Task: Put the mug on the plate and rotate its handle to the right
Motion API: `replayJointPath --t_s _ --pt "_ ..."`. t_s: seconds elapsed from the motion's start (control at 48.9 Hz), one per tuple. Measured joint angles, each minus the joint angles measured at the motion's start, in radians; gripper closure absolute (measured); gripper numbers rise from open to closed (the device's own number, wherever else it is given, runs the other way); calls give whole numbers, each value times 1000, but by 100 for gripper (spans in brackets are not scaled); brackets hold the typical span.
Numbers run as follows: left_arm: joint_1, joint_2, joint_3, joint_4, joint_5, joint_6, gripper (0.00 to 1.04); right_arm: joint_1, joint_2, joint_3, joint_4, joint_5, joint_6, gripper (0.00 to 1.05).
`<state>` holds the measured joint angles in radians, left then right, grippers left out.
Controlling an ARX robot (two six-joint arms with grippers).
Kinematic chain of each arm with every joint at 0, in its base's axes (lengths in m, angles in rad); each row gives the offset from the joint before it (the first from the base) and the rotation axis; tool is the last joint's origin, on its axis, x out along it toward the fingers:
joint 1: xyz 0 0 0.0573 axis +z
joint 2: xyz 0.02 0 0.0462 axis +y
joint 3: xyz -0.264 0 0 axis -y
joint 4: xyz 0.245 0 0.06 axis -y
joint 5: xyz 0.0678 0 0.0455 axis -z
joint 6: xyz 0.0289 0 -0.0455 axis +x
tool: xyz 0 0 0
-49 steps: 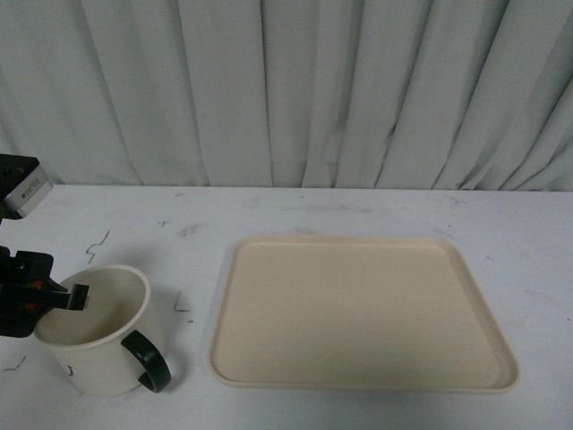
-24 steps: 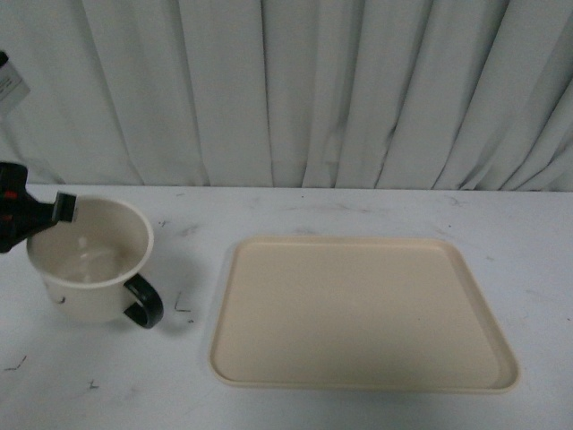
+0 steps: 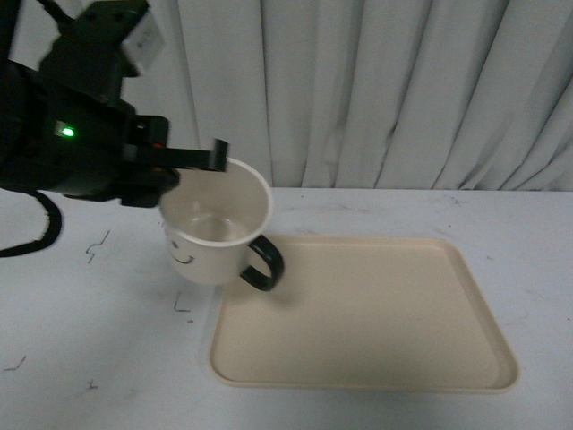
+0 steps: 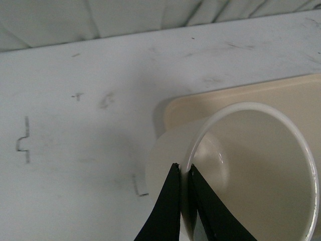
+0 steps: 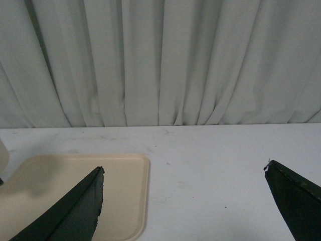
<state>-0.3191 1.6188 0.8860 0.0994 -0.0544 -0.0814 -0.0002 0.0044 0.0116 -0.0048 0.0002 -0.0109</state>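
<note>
Cream mug held tilted over a corner of the beige plate

The cream-white mug point(image 3: 215, 228) hangs tilted, its open mouth leaning toward the front camera and its rim pinched between the fingers point(image 4: 170, 211) of the left gripper point(image 4: 183, 173). A black smile shows on its left flank. Its glossy dark loop handle point(image 3: 265, 262) points right, over the far left corner of the flat, low-rimmed rectangular plate point(image 3: 376, 313).
</note>
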Motion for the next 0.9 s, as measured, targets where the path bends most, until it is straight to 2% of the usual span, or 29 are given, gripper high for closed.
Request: replayJointPath --t_s 0.123,0.899 --pt "-70 63 37 5 -13 -69 102 0 0 0 0 0 0 6" --pt "-209 230 115 10 -57 -228 102 0 0 0 0 0 0 6"
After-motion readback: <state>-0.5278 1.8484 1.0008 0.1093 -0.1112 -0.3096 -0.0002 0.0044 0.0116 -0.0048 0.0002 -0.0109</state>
